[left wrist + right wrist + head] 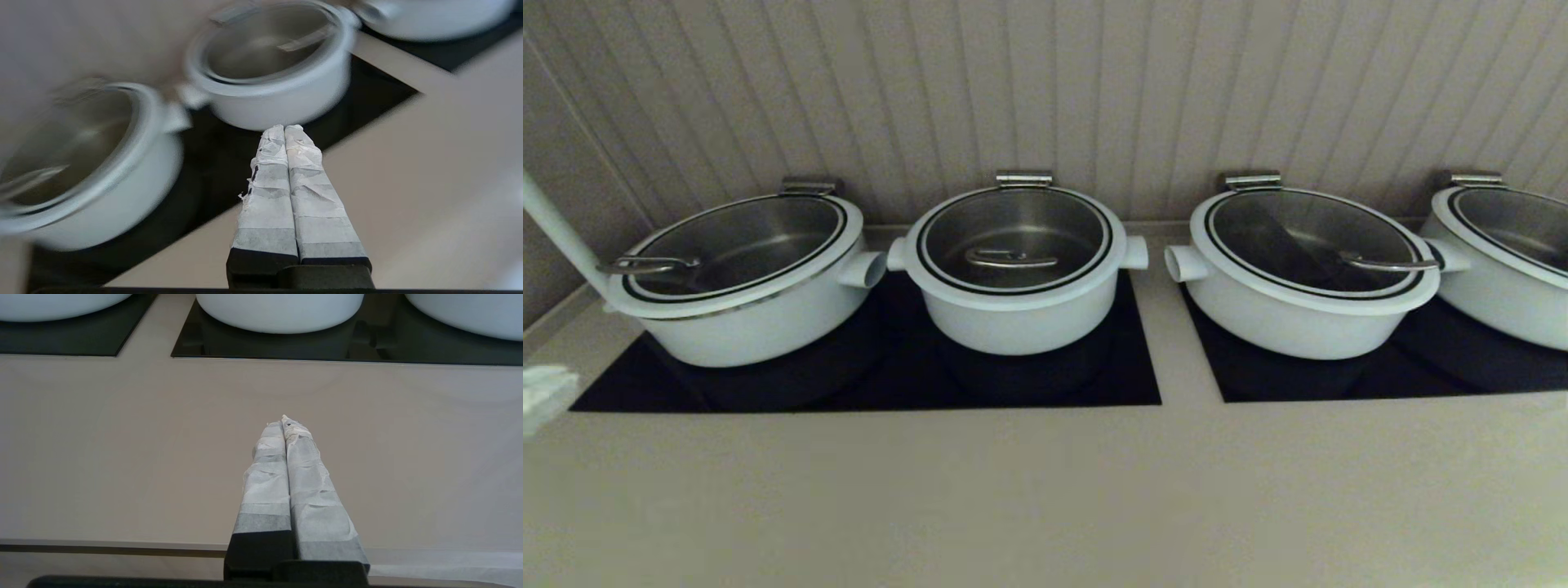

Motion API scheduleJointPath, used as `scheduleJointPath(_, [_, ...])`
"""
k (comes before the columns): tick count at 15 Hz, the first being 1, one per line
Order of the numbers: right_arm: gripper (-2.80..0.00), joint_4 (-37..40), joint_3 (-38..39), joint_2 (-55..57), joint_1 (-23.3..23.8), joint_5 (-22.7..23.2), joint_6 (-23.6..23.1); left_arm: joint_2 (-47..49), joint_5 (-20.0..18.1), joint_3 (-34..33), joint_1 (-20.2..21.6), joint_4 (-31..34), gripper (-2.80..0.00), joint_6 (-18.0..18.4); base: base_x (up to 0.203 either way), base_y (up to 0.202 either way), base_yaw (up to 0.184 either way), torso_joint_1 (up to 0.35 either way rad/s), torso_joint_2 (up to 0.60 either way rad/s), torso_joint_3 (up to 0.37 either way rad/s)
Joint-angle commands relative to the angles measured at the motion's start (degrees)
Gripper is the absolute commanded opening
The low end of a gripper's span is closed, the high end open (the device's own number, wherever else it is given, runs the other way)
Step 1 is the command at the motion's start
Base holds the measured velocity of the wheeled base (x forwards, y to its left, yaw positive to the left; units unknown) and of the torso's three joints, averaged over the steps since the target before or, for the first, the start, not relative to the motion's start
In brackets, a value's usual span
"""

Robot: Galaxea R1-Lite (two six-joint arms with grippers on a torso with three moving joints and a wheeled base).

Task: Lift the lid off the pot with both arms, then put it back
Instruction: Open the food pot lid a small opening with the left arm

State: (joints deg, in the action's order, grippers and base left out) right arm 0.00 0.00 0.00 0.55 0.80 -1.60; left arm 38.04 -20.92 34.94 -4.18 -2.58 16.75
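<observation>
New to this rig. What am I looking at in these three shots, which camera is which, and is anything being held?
It is a two-armed robot standing at a counter. The wide picture comes from its head, looking down and forward. The other two come from cameras on each wrist, looking along the fingers.

On the counter stand four white pots on black panels. The job concerns the pot second from the left, the small deep one, and its lid, glass with a steel handle in the middle. The lid is on the pot.

The left gripper has its tape-wrapped fingers pressed together, holding nothing, above the counter's black panel and pointing toward that pot. The right gripper is also shut and empty, above bare counter nearer the robot. Neither touches anything, and the head picture shows only a blurred white patch at its left edge.
</observation>
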Motion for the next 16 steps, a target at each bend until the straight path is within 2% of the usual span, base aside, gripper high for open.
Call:
scheduleJointPath(1, [-2.8, 0.0, 0.0, 0.0, 0.0, 0.1, -0.2, 9.6, -1.7, 0.6, -2.2, -0.1, -2.8, 0.1, 0.0, 0.0, 0.0, 0.0, 0.0, 0.0])
scheduleJointPath(3, [-2.8, 0.0, 0.0, 0.0, 0.0, 0.1, -0.2, 15.4, -2.2, 0.4, -4.3, -1.4, -2.8, -0.1, 0.0, 0.0, 0.0, 0.0, 0.0, 0.0])
scheduleJointPath(4, [-2.8, -0.1, 0.0, 0.0, 0.0, 0.1, -0.3, 18.9, -2.2, 0.1, -5.3, -4.1, -2.8, -0.3, 0.0, 0.0, 0.0, 0.0, 0.0, 0.0])
scheduleJointPath(8, [-2.8, -0.1, 0.0, 0.0, 0.0, 0.1, -0.4, 33.6, -2.3, -2.1, -9.0, -23.4, -2.8, -2.0, 0.0, 0.0, 0.0, 0.0, 0.0, 0.0])
scheduleJointPath(11, [-2.8, 0.0, 0.0, 0.0, 0.0, 0.1, -0.4, 40.3, -2.3, -1.8, -12.8, -28.6, -2.8, -4.6, 0.0, 0.0, 0.0, 0.0, 0.0, 0.0])
scheduleJointPath(13, [-2.8, 0.0, 0.0, 0.0, 0.0, 0.1, -0.2, 44.1, -2.3, -1.4, -13.7, -33.2, -2.8, -6.5, 0.0, 0.0, 0.0, 0.0, 0.0, 0.0])
scheduleJointPath(16, [-2.8, 0.0, 0.0, 0.0, 0.0, 0.1, -0.2, 48.7, -2.1, -1.1, -14.7, -38.9, -2.8, -7.2, 0.0, 0.0, 0.0, 0.0, 0.0, 0.0])
